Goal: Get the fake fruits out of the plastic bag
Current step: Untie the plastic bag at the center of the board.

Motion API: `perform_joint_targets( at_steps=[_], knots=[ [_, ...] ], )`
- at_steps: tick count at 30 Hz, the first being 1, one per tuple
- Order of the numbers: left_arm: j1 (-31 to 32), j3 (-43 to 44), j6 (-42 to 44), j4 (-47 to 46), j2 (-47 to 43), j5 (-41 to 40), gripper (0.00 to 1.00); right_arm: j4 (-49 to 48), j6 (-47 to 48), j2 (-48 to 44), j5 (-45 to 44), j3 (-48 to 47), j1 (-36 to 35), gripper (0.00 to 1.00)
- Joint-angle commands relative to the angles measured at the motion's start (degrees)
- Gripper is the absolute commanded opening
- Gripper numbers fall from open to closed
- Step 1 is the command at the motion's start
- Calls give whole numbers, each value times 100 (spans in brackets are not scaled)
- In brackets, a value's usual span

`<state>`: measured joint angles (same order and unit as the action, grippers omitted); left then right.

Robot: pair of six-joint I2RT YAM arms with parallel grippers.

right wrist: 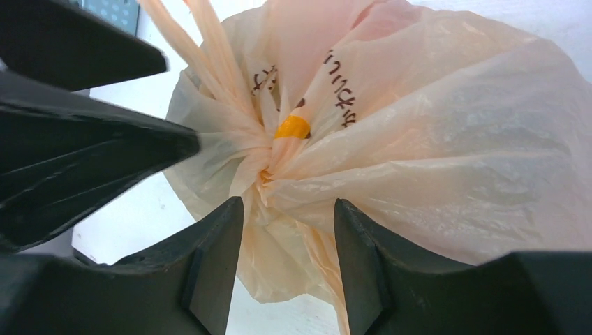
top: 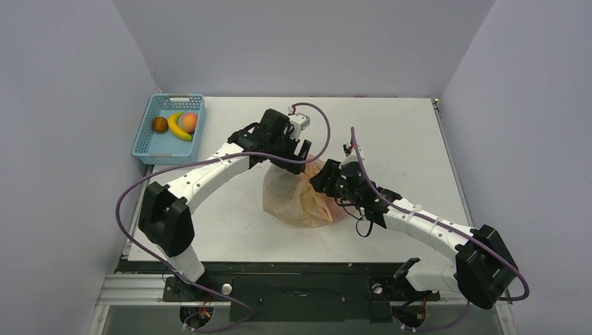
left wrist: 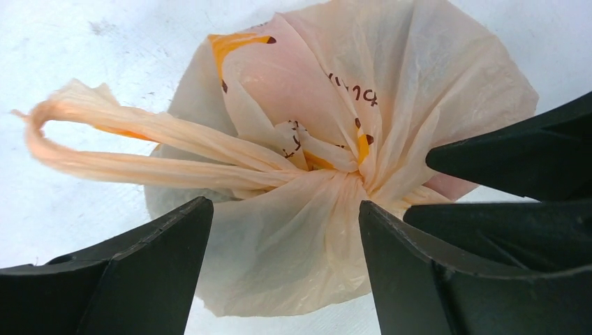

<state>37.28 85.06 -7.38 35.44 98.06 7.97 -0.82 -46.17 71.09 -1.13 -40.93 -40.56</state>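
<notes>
The thin, crinkly peach-orange plastic bag with banana prints [top: 297, 199] lies around the middle of the white tabletop [top: 398, 125], its mouth bunched into a tight pucker. The left pincer [left wrist: 284, 209] gapes wide, the right pincer [right wrist: 287, 206] stands narrower, both poised at that pucker, neither clamped. The film looks light, limp and slippery; the gathered neck or loop handle [left wrist: 91, 150] seems the surest hold.

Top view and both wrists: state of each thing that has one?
plastic bag, neck gathered shut, bulging.
left gripper, open, straddling the bag.
right gripper, open, bag plastic in its gap.
blue basket, upright, three pieces inside.
banana, lying in the basket.
peach-coloured fruit, in the basket.
brown fruit, in the basket.
</notes>
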Motion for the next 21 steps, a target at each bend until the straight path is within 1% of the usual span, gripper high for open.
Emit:
perform_joint_targets(
  at_steps=[1, 4, 6, 9, 12, 14, 16, 17, 18, 20, 21],
  knots=[
    [247, -81, 170, -311, -550, -418, 75, -356, -656, -278, -363, 173, -4, 46],
    [645, 234, 257, 113, -328, -507, 75, -325, -1019, -350, -421, 225, -16, 45],
    [873, 222, 349, 197, -189, -673, 74, -188, -1291, -322, -490, 221, 0, 44],
    [1024, -122, 442, -120, -255, -739, 72, -154, -1462, -250, -436, 244, 59, 45],
    [1077, -588, 477, -652, -444, -720, 70, -95, -1644, -325, -460, 313, 115, 45],
    [1127, -570, 479, -652, -498, -893, 67, -92, -1682, -437, -518, 380, 134, 45],
    [1124, -700, 386, -828, -569, -987, 59, -55, -1663, -513, -550, 421, 148, 44],
    [1128, -722, 373, -855, -553, -998, 57, -26, -1656, -553, -576, 411, 159, 44],
    [1149, -704, 359, -819, -462, -994, 53, 35, -1636, -566, -588, 415, 179, 43],
    [1173, -561, 283, -620, -245, -967, 49, 61, -1632, -631, -673, 438, 194, 42],
    [1176, -446, 260, -488, -174, -927, 49, 63, -1632, -669, -732, 457, 195, 42]
  ],
)
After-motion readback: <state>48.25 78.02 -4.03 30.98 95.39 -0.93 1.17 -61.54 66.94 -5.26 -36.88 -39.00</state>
